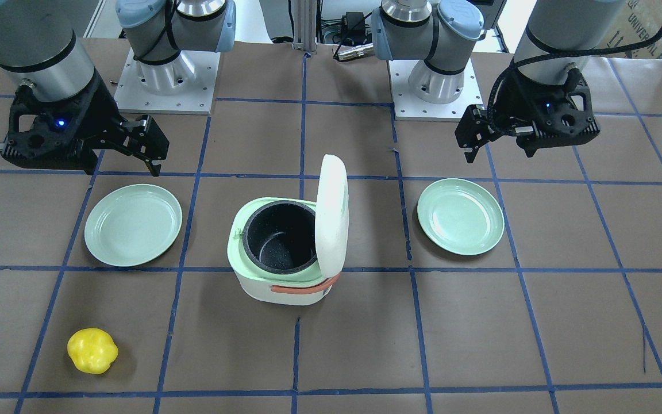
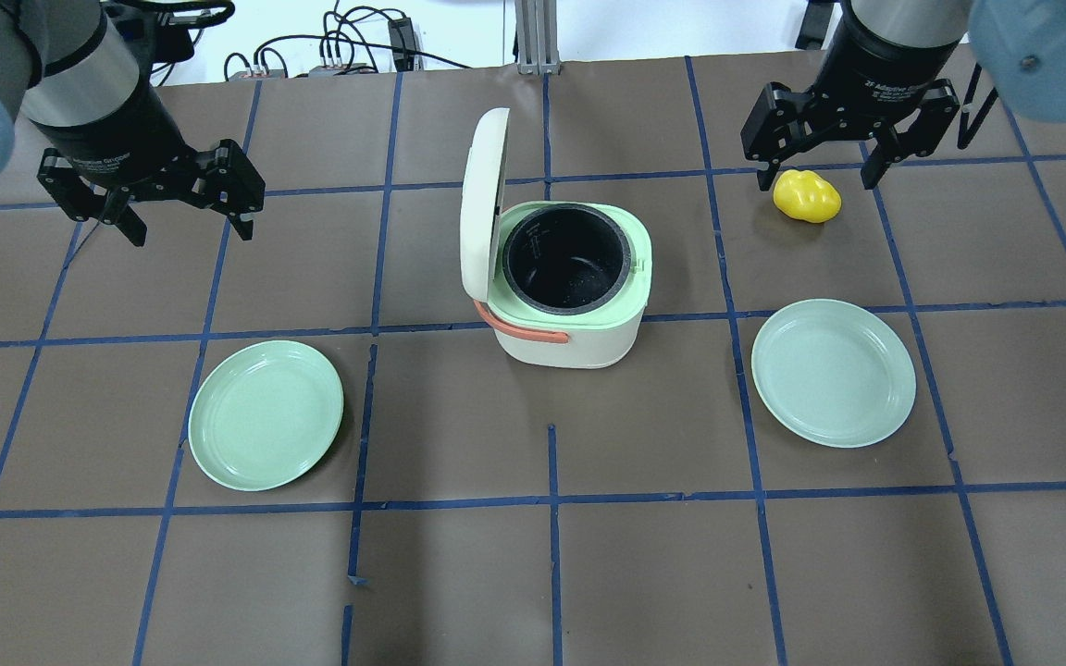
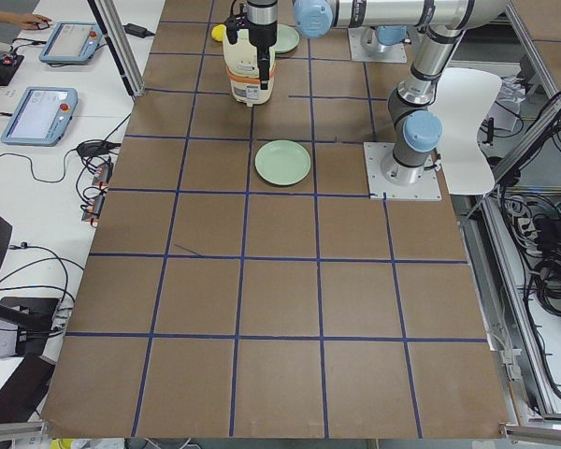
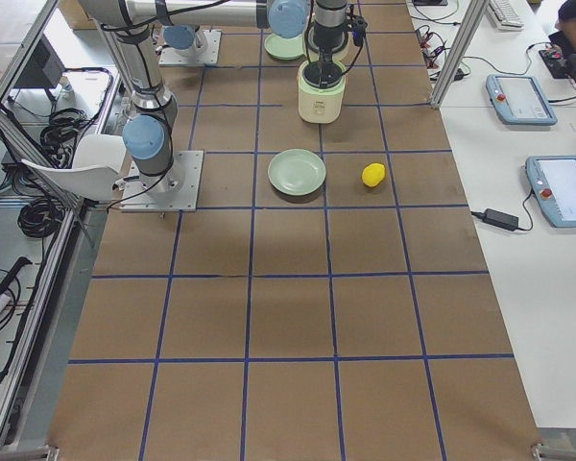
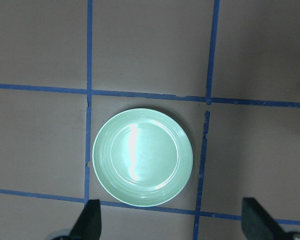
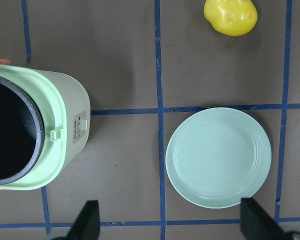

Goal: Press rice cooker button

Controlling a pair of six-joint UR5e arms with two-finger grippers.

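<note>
Right wrist-mounted view shows my right gripper (image 6: 166,227) with its two fingers spread wide and nothing between them. Just below it lies a green plate (image 6: 218,157), set flat on the table (image 6: 115,45) as if it waits to receive food. To the side of my fingers stands the rice cooker (image 6: 37,132), turned so that its front panel with the small latch button (image 6: 79,127) faces toward my right gripper; I judge this is why the right arm is the better one for the press. Its lid (image 2: 480,203) stands open and upright on the side toward my left arm, and the dark inner pot is empty. Farther beyond the plate lies a yellow pepper (image 6: 230,16), apart from everything.

My left gripper (image 5: 170,222) is also wide open and holds nothing. It hangs over a second green plate (image 5: 142,157), and the cooker is well apart from it, only a white edge showing at the side.
</note>
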